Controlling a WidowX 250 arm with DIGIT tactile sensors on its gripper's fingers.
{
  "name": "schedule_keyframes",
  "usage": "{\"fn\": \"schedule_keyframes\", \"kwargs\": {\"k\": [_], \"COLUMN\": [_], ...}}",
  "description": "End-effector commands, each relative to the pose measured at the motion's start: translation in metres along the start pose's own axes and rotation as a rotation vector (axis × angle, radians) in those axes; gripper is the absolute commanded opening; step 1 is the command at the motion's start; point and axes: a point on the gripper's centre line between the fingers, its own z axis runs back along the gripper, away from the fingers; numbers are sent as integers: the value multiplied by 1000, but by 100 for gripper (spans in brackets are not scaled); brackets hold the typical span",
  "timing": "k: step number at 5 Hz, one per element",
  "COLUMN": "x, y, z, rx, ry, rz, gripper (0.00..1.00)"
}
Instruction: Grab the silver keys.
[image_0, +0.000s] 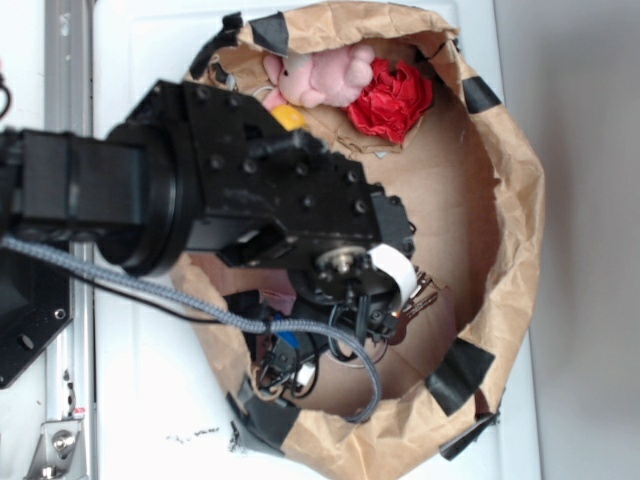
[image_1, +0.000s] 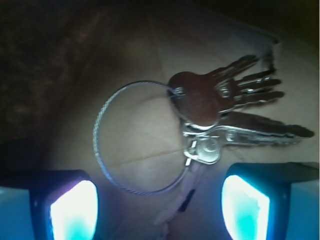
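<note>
Jaws stood spread above the silver keys (image_1: 220, 112), approach nearly finished; next likely called for lowering and closing.

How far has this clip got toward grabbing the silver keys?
Done: the arm has reached into the paper-lined bin, with the gripper above the silver keys. In hand: nothing; its glowing fingers stand open either side of the wire ring, untouched. Left: descend, close, lift.

A white table (image_0: 140, 400) carries a crumpled brown paper bag (image_0: 515, 250), rolled open and patched with black tape, lying directly on its surface.
</note>
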Motion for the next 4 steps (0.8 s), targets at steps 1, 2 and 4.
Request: {"fn": "schedule_keyframes", "kwargs": {"k": [1, 2, 4], "x": [7, 10, 14], "y": [-15, -7, -1], "z": [-10, -21, -12], "rx": [25, 101, 104], "ry": [-7, -33, -77], "rz": [-51, -57, -28], "gripper": [100, 100, 0]}}
